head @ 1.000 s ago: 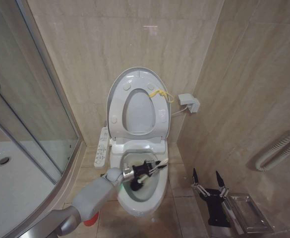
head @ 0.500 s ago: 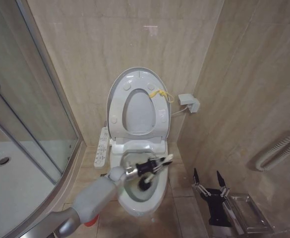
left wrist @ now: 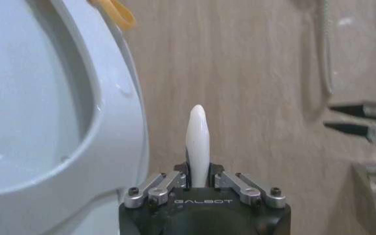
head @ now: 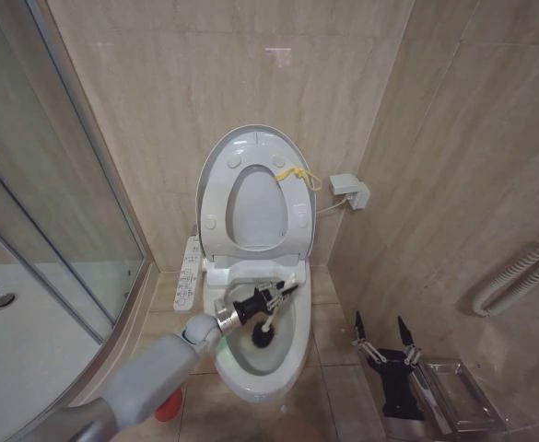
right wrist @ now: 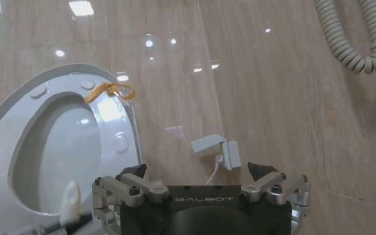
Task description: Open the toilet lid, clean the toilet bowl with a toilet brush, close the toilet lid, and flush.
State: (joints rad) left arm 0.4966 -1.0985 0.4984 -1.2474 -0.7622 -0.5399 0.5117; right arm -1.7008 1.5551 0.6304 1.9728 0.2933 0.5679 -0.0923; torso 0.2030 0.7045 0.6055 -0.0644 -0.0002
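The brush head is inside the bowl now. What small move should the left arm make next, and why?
Probably sweep the toilet brush along the inner wall of the toilet bowl. The left gripper is shut on its handle, the black head sits low inside, and the toilet lid stands upright. The right gripper waits open beside the toilet.

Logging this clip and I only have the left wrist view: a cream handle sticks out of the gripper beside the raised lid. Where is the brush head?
Observer: The toilet brush has its black head down inside the toilet bowl, held by the left gripper.
Operator: Are the lid and seat both up?
Observer: Yes, the toilet lid stands raised against the wall, with the seat ring up against it.
Operator: And the other arm?
Observer: The right gripper is beside the toilet, open and empty.
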